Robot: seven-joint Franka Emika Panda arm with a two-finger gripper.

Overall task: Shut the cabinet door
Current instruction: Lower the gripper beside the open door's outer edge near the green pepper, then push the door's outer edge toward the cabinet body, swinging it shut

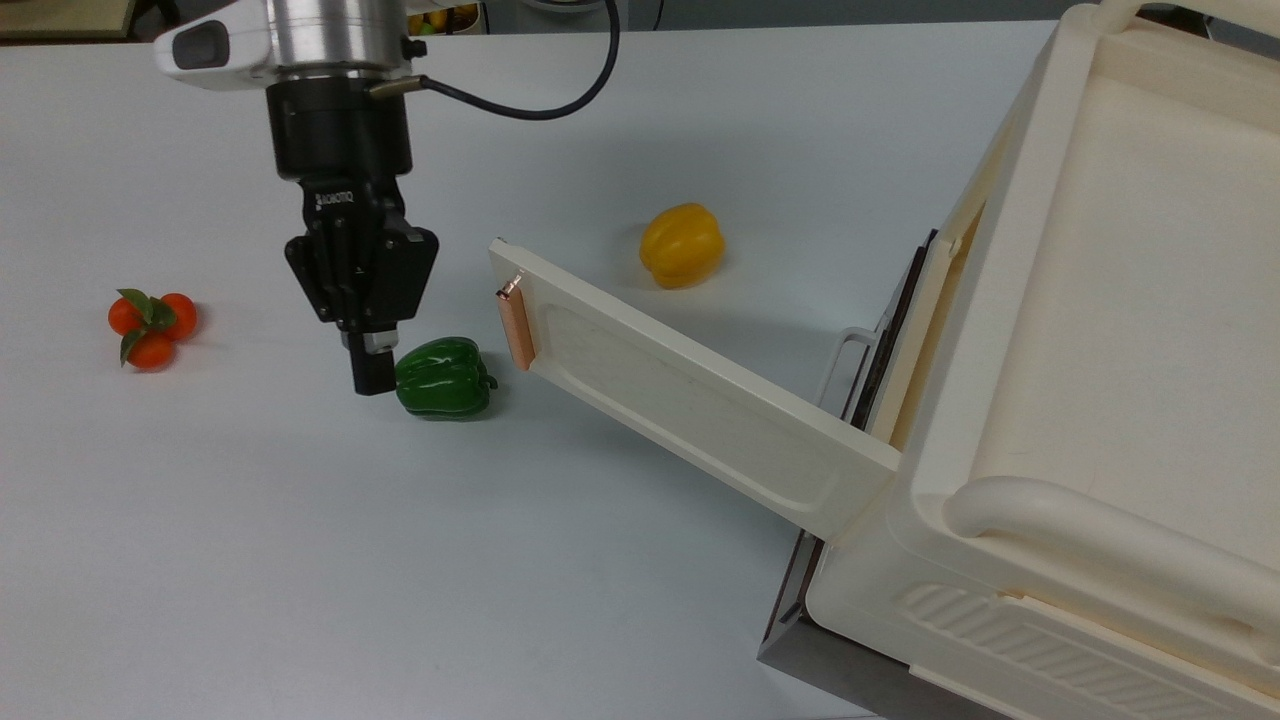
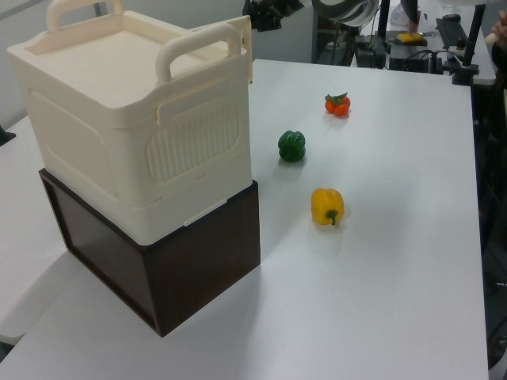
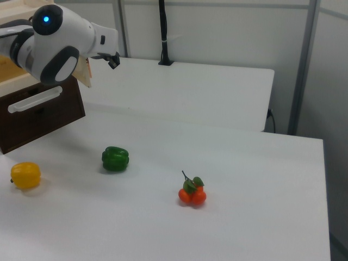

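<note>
**Cabinet door open, jaws pointed down near green pepper**

The cabinet [image 1: 1090, 400] is seen at the desk's [image 1: 300, 560] edge on the top view's right, a cream box stacked on a dark brown base [image 2: 182, 277]. The cabinet door [image 1: 690, 400] is swung wide open, projecting from the cabinet's front corner out over the desk toward the top view's left; it is held above the desk surface, not touching it. Its copper bar handle [image 1: 516, 326] is at the free end, near the green pepper [image 1: 443, 377].

The gripper [image 1: 374, 378] is seen in the top view pointing downward, just beside the green pepper on the top view's left, and apart from the door handle. The jaws appear clenched together, with nothing grasped. In the left view the gripper [image 2: 265, 16] is seen high up past the cabinet's far corner.

A yellow pepper [image 1: 682, 244] is placed on the far side of the door from the green one, toward the desk's middle. A cluster of small orange fruits with leaves [image 1: 150, 320] is seen well apart, toward the desk's edge on the top view's left. A white wire handle [image 1: 843, 360] is seen on the dark panel below the door's hinge end.
</note>
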